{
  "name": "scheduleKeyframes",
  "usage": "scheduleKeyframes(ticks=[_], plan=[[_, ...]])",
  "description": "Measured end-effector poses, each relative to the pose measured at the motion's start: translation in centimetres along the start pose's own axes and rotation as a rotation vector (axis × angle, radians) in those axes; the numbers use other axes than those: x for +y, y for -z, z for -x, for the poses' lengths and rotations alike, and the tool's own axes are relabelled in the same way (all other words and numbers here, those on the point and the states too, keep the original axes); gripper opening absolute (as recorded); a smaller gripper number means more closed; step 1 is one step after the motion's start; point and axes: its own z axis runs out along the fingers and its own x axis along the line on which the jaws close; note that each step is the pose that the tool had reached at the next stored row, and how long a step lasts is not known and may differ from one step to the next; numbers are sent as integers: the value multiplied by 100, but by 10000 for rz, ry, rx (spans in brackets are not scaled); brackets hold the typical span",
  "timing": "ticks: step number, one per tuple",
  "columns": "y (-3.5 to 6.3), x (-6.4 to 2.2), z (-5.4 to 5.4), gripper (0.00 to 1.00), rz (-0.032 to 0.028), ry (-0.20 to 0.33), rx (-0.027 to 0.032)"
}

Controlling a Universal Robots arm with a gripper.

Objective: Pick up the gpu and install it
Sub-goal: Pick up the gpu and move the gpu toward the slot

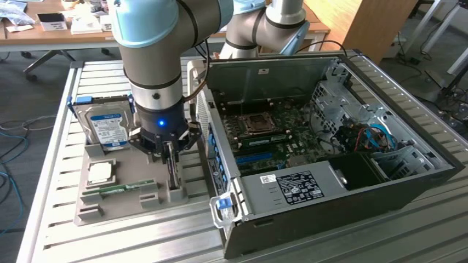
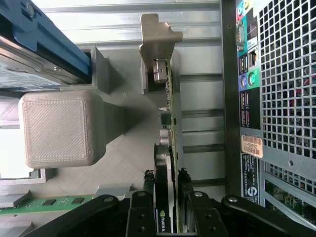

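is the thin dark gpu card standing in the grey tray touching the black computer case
Apart. The wrist view shows the thin dark gpu card edge-on, with slatted metal table plainly between it and the black computer case.

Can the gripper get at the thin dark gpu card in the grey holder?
Likely yes: the gripper sits right over the thin dark gpu, nothing between them; the boxy silver hard drive and the black computer case stand apart on either side.
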Motion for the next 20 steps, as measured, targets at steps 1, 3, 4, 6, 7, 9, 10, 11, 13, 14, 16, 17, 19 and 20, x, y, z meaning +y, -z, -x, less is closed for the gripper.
scheduleKeyframes(ticks=[1,3,4,6,7,9,10,11,13,14,16,17,19,20], plan=[[0,0,0,33,0,0,0],[0,0,0,33,0,0,0],[0,0,0,33,0,0,0],[0,0,0,33,0,0,0],[0,0,0,33,0,0,0],[0,0,0,33,0,0,0],[0,0,0,33,0,0,0],[0,0,0,33,0,0,-1],[1,0,0,27,-1,0,2],[0,0,0,27,-1,0,0],[0,0,0,27,-1,0,0],[0,0,0,27,0,0,0],[0,0,0,27,0,0,0],[0,0,0,27,0,0,0]])
